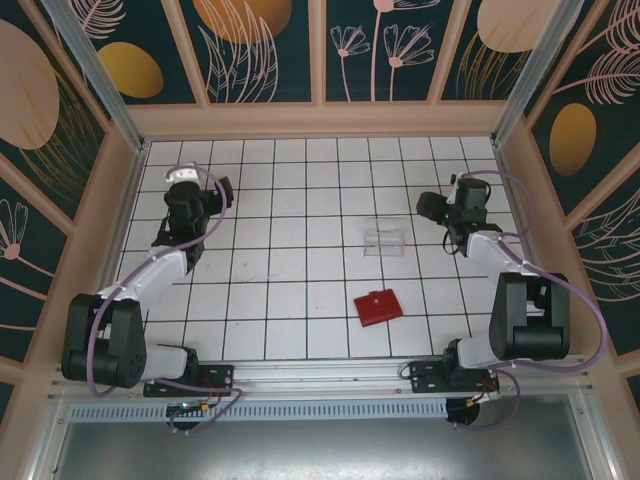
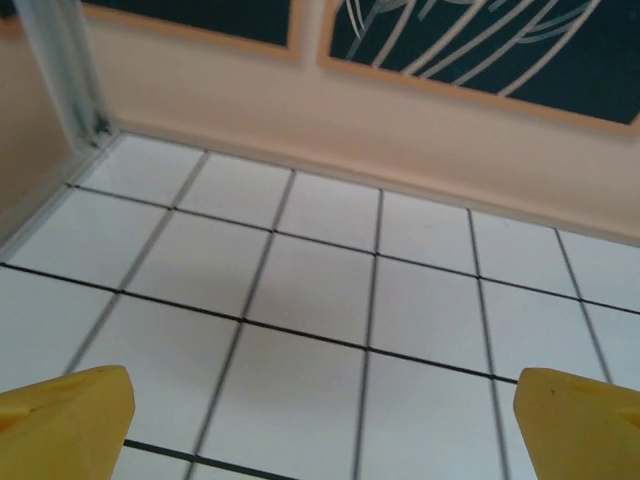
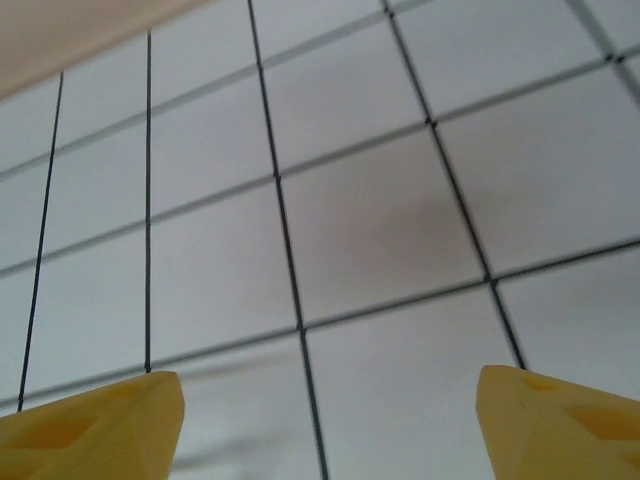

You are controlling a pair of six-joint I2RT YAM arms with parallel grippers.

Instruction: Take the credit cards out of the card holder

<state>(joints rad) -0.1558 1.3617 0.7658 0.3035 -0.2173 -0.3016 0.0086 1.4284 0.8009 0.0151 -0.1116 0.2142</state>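
One wallet (image 1: pixel 378 307), red. One clear box (image 1: pixel 384 241), just beyond wallet. Two arms: left arm (image 1: pixel 165 262) well left of wallet, right arm (image 1: pixel 492 243) right of wallet.

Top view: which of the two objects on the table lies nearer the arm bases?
The red card holder; the clear plastic box lies farther back.

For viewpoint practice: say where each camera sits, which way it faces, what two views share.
Top external: above and behind the bases, looking down on table, card holder, left arm, right arm.
Left wrist: on left arm, facing table and wall; left gripper fingertips show.
Right wrist: on right arm, facing down at table; right gripper fingertips show.
Shared: both wrist views see the table's grid.
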